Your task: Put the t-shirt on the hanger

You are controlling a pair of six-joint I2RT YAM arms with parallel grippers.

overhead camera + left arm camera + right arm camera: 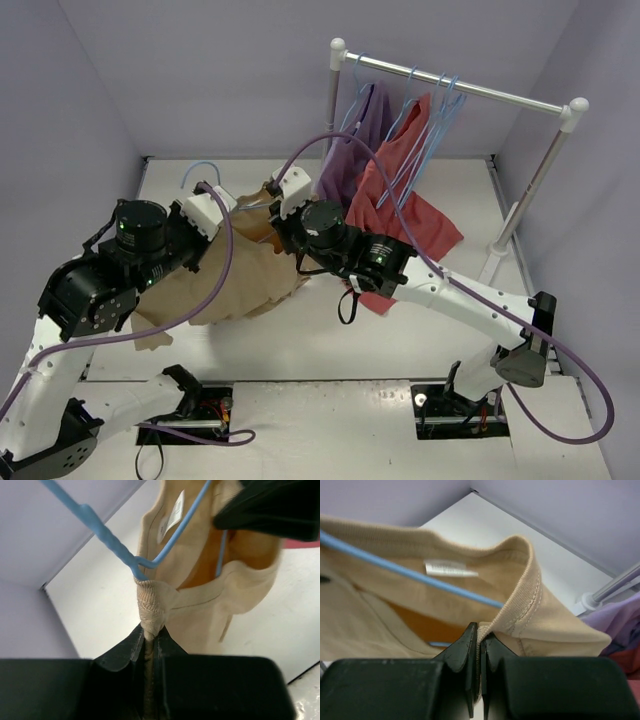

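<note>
The beige t-shirt (240,285) hangs above the table between both arms, its body drooping toward the front left. My left gripper (149,632) is shut on the ribbed collar of the t-shirt (150,605), where the light-blue hanger (107,537) comes out of the neck opening. My right gripper (481,636) is shut on the opposite side of the collar of the t-shirt (525,600). The hanger wire (395,570) runs inside the neck, under the white label. The hanger hook (197,170) sticks up at the left.
A white clothes rail (455,85) stands at the back right with a purple shirt (355,150), a red shirt (405,205) and spare blue hangers (435,125). Grey walls close in the table on three sides. Purple cables loop off both arms.
</note>
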